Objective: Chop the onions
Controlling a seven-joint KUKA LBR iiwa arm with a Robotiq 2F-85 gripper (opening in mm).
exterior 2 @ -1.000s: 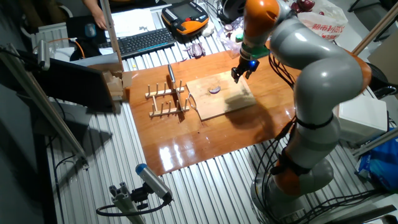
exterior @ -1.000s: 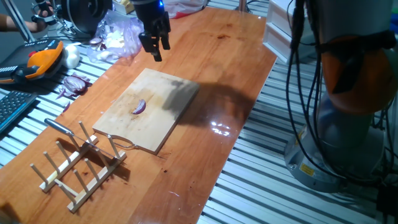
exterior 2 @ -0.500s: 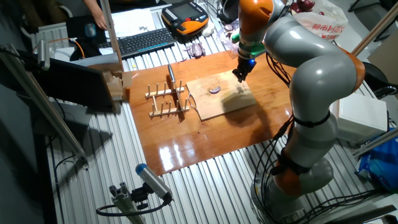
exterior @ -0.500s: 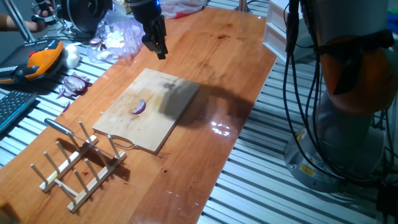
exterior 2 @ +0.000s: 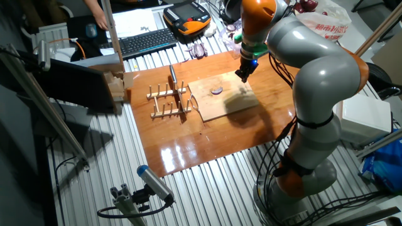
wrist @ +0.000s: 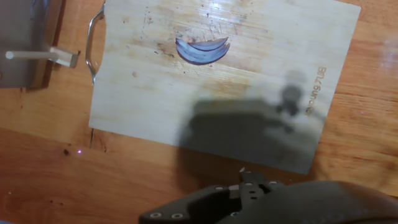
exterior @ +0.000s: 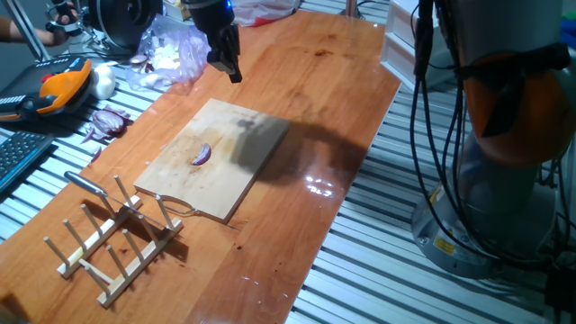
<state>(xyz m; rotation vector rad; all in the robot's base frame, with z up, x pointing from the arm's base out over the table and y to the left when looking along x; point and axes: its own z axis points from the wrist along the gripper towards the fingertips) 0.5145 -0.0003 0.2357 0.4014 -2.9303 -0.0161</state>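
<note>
**Arm hovers over the board; onion still whole**

While the onion wedge [exterior: 201, 155] lies untouched, the gripper [exterior: 224, 65] has sunk slightly over the last second, and in the last half second it has hardly shifted at all. It now hangs above the part of the board away from the handle, well apart from the wedge. Its fingers look close together with nothing between them, though no view shows the tips clearly enough to be sure; the hand view shows only the dark underside of the hand [wrist: 267, 202]. No knife is held. One with a metal handle [exterior: 85, 184] rests at the wooden rack [exterior: 117, 238] beside the board's handle end, so my guess is the arm has yet to fetch a blade, and cutting has not begun.

The wedge sits near the middle of the board, somewhat toward the handle end. From above [wrist: 202, 50] it is a small purple-red crescent with a paler inner curve, layers visible, lying flat and in one piece. Being curved and slick, it would likely rock under a blade.
</note>
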